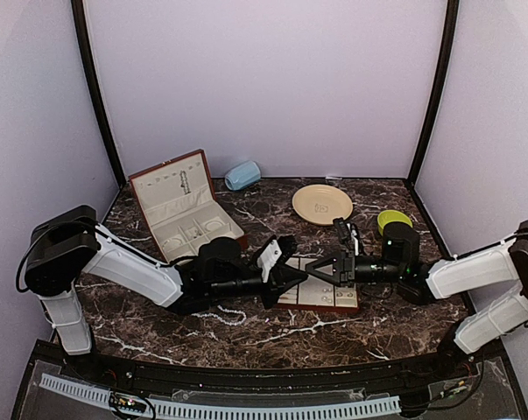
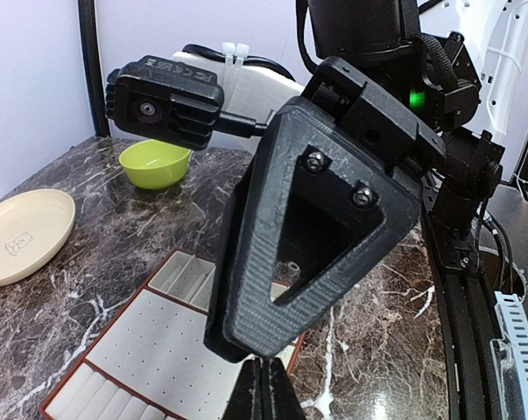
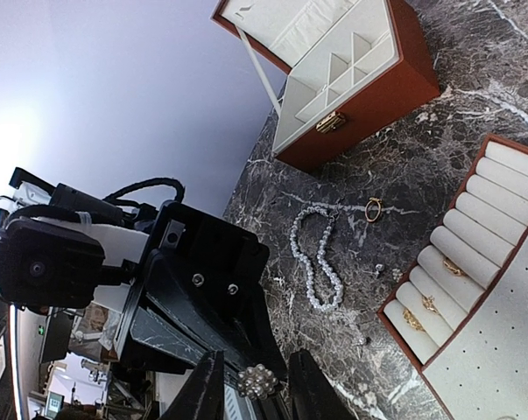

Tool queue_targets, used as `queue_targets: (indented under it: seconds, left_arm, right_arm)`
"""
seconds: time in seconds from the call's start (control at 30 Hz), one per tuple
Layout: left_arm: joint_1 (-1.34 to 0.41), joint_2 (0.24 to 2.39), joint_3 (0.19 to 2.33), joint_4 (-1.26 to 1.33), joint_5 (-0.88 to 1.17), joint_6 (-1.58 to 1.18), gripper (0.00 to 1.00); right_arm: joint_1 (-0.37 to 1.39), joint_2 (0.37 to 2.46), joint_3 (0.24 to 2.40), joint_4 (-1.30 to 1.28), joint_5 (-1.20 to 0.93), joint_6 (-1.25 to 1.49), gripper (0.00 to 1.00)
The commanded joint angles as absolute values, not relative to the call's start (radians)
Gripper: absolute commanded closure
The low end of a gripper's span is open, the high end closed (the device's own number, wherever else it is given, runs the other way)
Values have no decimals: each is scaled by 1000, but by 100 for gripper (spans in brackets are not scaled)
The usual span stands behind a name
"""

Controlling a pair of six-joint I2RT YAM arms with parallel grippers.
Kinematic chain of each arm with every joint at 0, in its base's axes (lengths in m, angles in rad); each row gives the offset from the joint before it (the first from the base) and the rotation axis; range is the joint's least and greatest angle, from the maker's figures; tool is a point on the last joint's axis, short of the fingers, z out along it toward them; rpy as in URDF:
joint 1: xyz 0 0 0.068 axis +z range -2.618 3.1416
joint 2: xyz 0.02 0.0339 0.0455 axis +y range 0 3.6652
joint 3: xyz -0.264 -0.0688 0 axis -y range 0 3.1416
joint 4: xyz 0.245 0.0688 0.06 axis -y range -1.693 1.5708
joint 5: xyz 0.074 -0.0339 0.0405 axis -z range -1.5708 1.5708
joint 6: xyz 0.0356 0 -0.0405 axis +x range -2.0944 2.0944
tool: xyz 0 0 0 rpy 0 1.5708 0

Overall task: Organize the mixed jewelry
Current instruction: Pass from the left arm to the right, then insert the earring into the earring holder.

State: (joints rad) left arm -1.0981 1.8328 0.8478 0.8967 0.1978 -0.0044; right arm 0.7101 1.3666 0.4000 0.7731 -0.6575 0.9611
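My left gripper (image 1: 292,276) and right gripper (image 1: 309,271) meet tip to tip above the cream slotted tray (image 1: 334,297). The left gripper (image 2: 265,385) is shut, and a small pearl cluster earring (image 3: 256,381) sits at its tip. The right gripper (image 3: 255,359) straddles that cluster with a gap on each side. A pearl strand (image 3: 316,262) lies looped on the marble, with a gold ring (image 3: 373,209) and tiny studs (image 3: 379,269) beside it. Gold rings (image 3: 430,304) sit in the tray's rolls (image 3: 474,219).
An open red-brown jewelry box (image 1: 180,206) stands at the back left. A cream plate (image 1: 322,203), a green bowl (image 1: 393,219) and a blue object (image 1: 242,175) sit toward the back. The pearl strand (image 1: 228,313) lies in front of the left arm.
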Motion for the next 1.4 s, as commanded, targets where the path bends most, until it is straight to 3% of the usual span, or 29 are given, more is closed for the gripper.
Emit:
queue_targets:
  seconds: [0.0, 0.37, 0.43, 0.57, 0.7, 1.07, 1.37]
  left_arm:
    - [-1101, 1816, 835, 920, 209, 7, 100]
    - [-1101, 1813, 841, 899, 203, 28, 100]
    - [-1102, 1812, 848, 881, 189, 14, 93]
    - [-1101, 1800, 831, 887, 159, 5, 65]
    - [-1101, 1759, 741, 953, 125, 5, 54]
    - [-1041, 1615, 628, 844, 14, -157, 50]
    - [-853, 1478, 583, 703, 12, -351, 46]
  right_arm:
    - [719, 1371, 405, 839, -667, 969, 76]
    - [719, 1354, 398, 816, -644, 955, 85]
    - [719, 1343, 404, 777, -633, 935, 85]
    - [719, 1296, 422, 663, -601, 862, 86]
    - [716, 1245, 466, 454, -546, 756, 85]
    - [764, 1232, 636, -45, -260, 488, 85]
    - [871, 1363, 738, -150, -106, 467, 86]
